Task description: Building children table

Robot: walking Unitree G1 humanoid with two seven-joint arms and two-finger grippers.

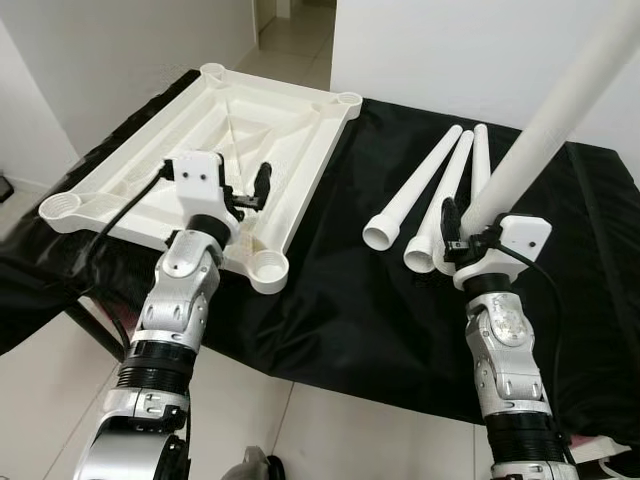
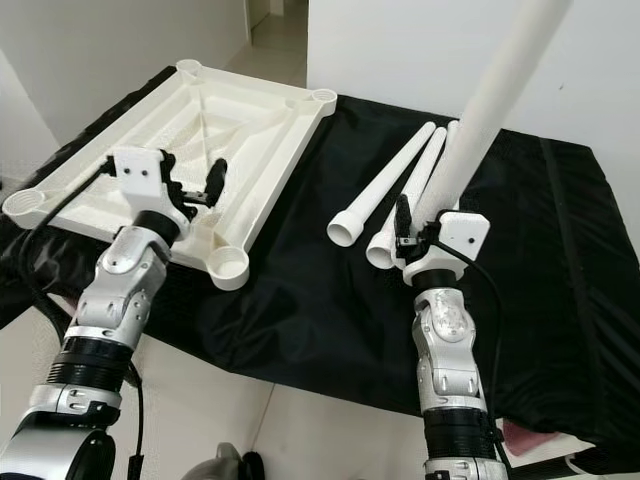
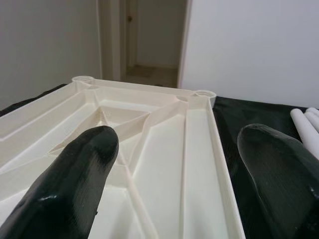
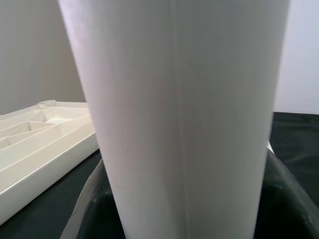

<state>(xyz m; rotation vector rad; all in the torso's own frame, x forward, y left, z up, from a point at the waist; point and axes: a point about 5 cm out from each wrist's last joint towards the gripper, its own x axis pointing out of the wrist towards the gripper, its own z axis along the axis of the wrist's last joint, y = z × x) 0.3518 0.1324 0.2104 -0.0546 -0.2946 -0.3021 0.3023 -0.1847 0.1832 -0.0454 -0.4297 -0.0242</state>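
At lower right, the right gripper [image 1: 462,232] is clenched around 1 white leg [image 1: 560,120], held tilted up toward the upper right, probably to carry it to a corner socket [image 1: 270,268]. At centre left, the left gripper [image 1: 255,190] hovers released over the upturned tabletop [image 1: 290,130], its ribs between the fingers [image 3: 75,184]. Beyond, 3 spare legs [image 1: 425,190] lie on the black cloth [image 1: 340,290].
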